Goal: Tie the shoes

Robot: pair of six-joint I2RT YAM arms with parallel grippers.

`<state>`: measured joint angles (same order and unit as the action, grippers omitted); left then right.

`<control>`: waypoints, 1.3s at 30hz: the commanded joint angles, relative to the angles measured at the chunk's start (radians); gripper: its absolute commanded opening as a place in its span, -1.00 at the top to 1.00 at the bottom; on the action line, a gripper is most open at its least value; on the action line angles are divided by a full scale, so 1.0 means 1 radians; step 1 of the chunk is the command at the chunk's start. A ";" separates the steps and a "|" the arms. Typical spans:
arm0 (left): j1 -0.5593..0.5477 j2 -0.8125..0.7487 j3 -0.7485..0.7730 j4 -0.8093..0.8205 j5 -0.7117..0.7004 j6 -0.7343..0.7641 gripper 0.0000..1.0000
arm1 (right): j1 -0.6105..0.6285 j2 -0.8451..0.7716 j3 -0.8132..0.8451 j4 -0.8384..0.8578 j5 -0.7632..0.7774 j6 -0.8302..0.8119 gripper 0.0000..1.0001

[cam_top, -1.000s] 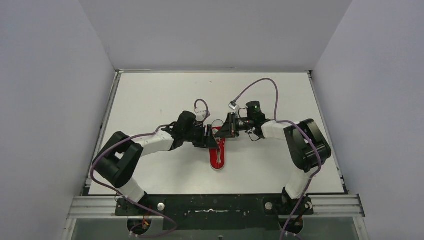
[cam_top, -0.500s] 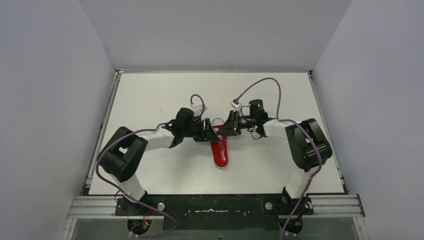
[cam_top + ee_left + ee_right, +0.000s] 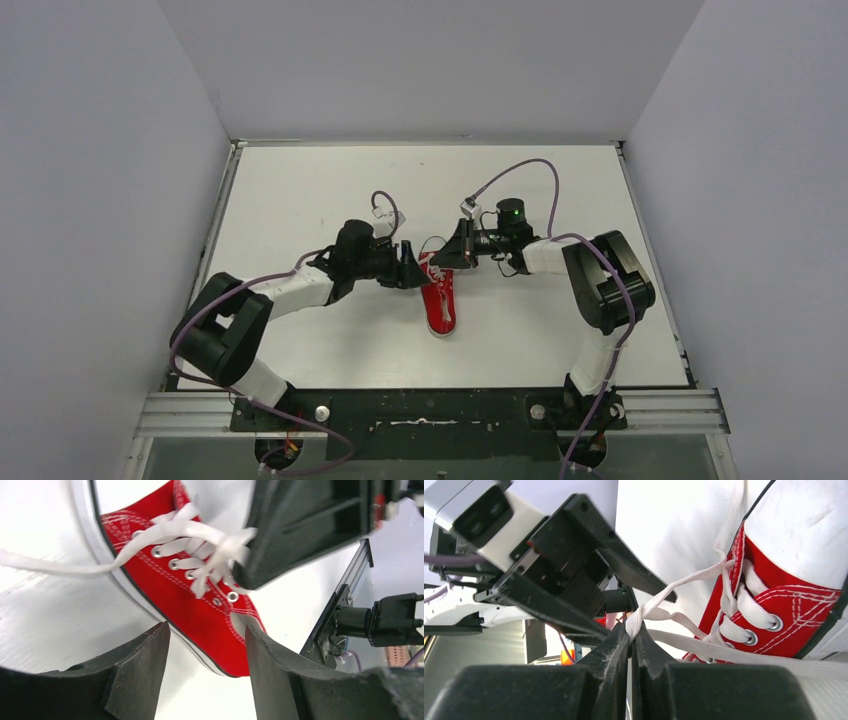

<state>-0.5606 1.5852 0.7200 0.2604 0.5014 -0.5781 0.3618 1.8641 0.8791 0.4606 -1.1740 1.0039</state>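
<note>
The red sneaker (image 3: 438, 302) lies mid-table, its white toe cap toward the far side. It also shows in the left wrist view (image 3: 200, 612) and the right wrist view (image 3: 774, 597). My right gripper (image 3: 447, 260) is shut on a white lace (image 3: 638, 617) and holds it taut just above the laced part; its fingertips (image 3: 620, 639) pinch a fold of the lace. My left gripper (image 3: 411, 269) is open and empty just left of the shoe; its fingers (image 3: 137, 672) stand wide apart, facing the shoe's side. Another lace (image 3: 50, 569) trails across the table.
Grey walls enclose the white table (image 3: 300, 190) on three sides. The black mounting rail (image 3: 420, 410) runs along the near edge. Purple cables loop above both wrists (image 3: 530, 165). The right gripper's black body (image 3: 310, 525) hangs close over the shoe in the left wrist view.
My left gripper has risen a little, still close to the shoe. My right gripper has stayed over the laces, shifting slightly to the far side. The shoe has barely moved.
</note>
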 commanded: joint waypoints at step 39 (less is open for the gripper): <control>-0.035 0.062 0.076 0.326 0.059 0.314 0.20 | -0.003 0.015 0.053 0.053 -0.027 0.056 1.00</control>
<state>-0.6033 1.6707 0.7586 0.5144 0.5362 -0.2699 0.3542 1.8793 0.8879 0.4706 -1.1755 1.0538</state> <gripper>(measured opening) 0.398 0.042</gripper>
